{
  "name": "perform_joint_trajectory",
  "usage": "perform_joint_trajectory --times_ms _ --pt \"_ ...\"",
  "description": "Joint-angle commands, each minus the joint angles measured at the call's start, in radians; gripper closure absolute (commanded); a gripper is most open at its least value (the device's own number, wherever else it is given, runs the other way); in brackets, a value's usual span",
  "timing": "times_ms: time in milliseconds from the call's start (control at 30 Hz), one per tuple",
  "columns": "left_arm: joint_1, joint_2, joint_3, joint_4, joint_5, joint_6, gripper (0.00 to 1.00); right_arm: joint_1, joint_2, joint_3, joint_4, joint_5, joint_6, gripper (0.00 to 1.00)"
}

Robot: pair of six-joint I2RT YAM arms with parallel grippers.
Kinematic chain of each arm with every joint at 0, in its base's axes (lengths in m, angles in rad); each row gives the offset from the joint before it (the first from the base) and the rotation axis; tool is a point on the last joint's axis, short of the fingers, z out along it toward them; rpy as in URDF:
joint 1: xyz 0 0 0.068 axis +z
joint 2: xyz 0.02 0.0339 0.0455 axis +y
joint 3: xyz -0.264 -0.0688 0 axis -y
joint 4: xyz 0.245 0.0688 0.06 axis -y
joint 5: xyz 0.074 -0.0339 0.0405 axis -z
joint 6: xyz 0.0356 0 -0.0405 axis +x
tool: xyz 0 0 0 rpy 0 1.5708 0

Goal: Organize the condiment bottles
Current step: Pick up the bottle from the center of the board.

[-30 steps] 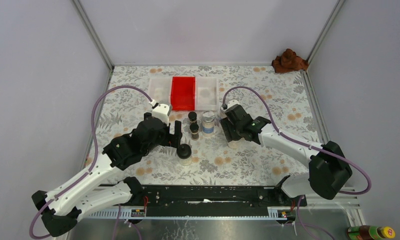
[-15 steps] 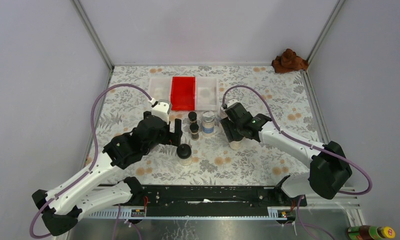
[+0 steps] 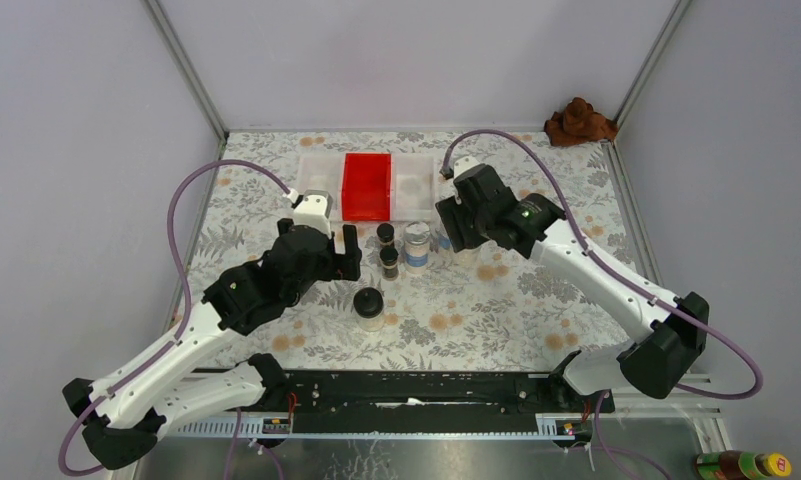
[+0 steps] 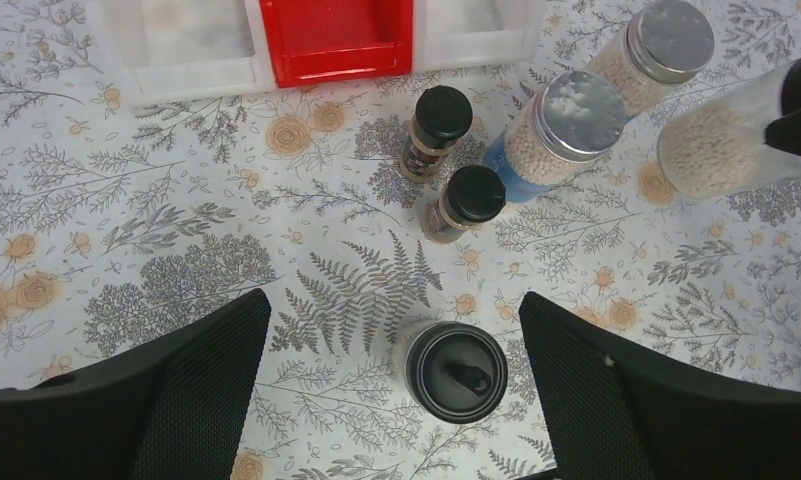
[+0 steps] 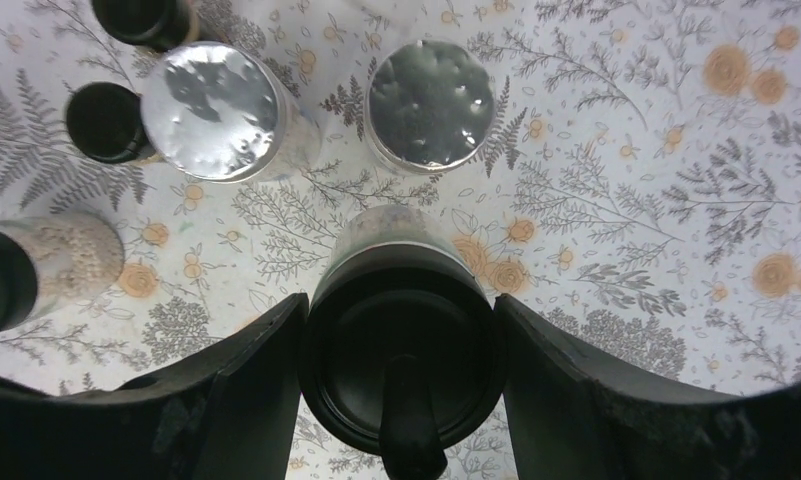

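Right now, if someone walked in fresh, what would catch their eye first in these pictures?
The red bin at the far middle of the table, flanked by clear bins, stands out most. Nearer, the right end effector grips a clear black-capped jar close to a silver-lidded jar. The left end effector hangs open above a second black-capped jar.

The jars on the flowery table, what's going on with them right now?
Two robot arms are sorting small condiment jars. The right gripper is closed on a clear jar with a black domed cap, beside two silver-lidded jars. The left gripper hangs open above the other clear jar, standing alone on the table. Two slim dark jars stand by the silver-lidded ones, near the red bin.
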Motion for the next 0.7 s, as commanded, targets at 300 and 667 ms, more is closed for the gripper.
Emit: perform_joint_trajectory --times_ms 300,667 --pt "-0.002 0.007 0.04 -0.017 -0.104 -0.105 0.01 0.052 0.059 0.368 -0.164 -0.062 -0.066 1.0" --pt "-0.002 -0.016 0.029 0.005 -0.175 -0.141 0.01 0.059 0.228 0.521 -0.077 -0.105 -0.098 1.0"
